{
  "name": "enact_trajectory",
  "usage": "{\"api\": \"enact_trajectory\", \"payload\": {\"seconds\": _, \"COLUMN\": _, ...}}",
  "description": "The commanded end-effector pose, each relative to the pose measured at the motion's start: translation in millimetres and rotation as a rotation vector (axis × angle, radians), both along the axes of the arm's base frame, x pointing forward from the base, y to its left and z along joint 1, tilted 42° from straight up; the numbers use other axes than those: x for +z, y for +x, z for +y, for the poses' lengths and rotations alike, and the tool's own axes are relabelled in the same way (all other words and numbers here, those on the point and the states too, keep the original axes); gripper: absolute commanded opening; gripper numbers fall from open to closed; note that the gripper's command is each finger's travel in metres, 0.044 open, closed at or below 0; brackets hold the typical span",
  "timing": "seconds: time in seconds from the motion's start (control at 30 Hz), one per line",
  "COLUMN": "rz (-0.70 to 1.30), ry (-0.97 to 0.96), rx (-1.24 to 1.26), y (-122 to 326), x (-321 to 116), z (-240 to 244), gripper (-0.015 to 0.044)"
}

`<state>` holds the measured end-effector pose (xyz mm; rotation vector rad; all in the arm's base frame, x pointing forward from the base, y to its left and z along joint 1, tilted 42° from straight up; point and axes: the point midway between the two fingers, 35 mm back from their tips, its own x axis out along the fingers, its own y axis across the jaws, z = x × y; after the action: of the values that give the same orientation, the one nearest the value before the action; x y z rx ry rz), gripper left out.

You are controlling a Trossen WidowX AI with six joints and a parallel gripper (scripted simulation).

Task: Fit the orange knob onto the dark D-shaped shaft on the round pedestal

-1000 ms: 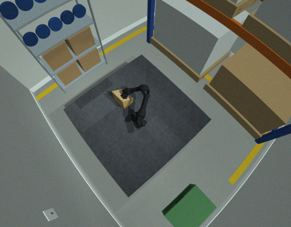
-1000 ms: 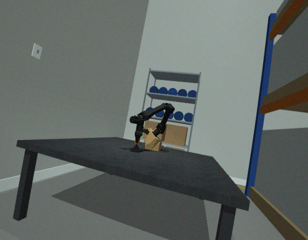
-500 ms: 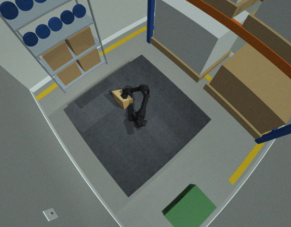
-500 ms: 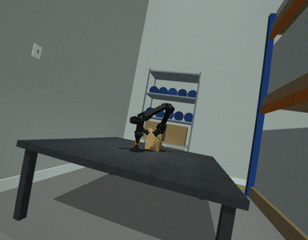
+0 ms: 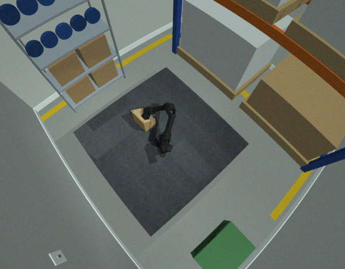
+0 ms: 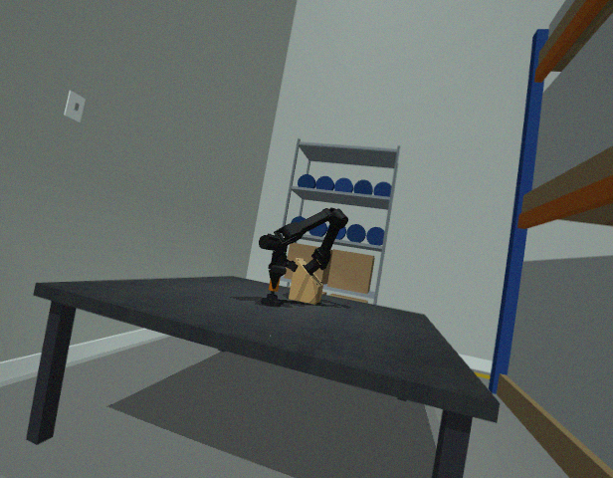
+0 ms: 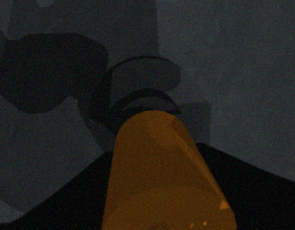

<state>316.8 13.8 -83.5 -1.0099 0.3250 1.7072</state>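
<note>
The orange knob [image 6: 277, 288] [image 7: 157, 163] is upright between the fingers of my gripper [image 6: 274, 283] [image 7: 154, 155], which is shut on it. The dark round pedestal [image 6: 271, 302] [image 7: 147, 79] stands on the table below the knob. In the exterior view, a narrow dark part shows between the knob's lower end and the pedestal's wide base. In the wrist view, the knob covers the near part of the pedestal and hides the shaft top. Whether the shaft tip is inside the hole cannot be told. In the top view, the arm hides the knob and pedestal.
The dark table [image 5: 178, 185] [image 6: 342, 334] carries a light wooden block-like holder [image 5: 145, 125] [image 6: 304, 290] close beside the pedestal, under the arm. Shelving [image 6: 342, 194], cartons and racks stand beyond the table. The arm's shadow falls around the pedestal.
</note>
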Motion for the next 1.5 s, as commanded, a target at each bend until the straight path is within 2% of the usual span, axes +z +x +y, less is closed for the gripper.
{"api": "enact_trajectory", "payload": {"seconds": 0.0, "rz": -0.004, "ry": 0.002, "rx": 0.001, "y": 0.8, "x": 2.3, "z": -1.7, "gripper": 0.0000}}
{"api": "enact_trajectory", "payload": {"seconds": 0.17, "rz": -0.021, "ry": 0.004, "rx": 0.021, "y": 1.5, "x": 3.7, "z": -2.6, "gripper": 0.0000}}
{"api": "enact_trajectory", "payload": {"seconds": 0.37, "rz": -0.141, "ry": 0.016, "rx": 0.159, "y": 1.6, "x": 2.3, "z": -1.9, "gripper": 0.0000}}
{"api": "enact_trajectory", "payload": {"seconds": 1.47, "rz": -0.141, "ry": 0.016, "rx": 0.159, "y": 1.1, "x": 3.8, "z": -2.4, "gripper": 0.0000}}
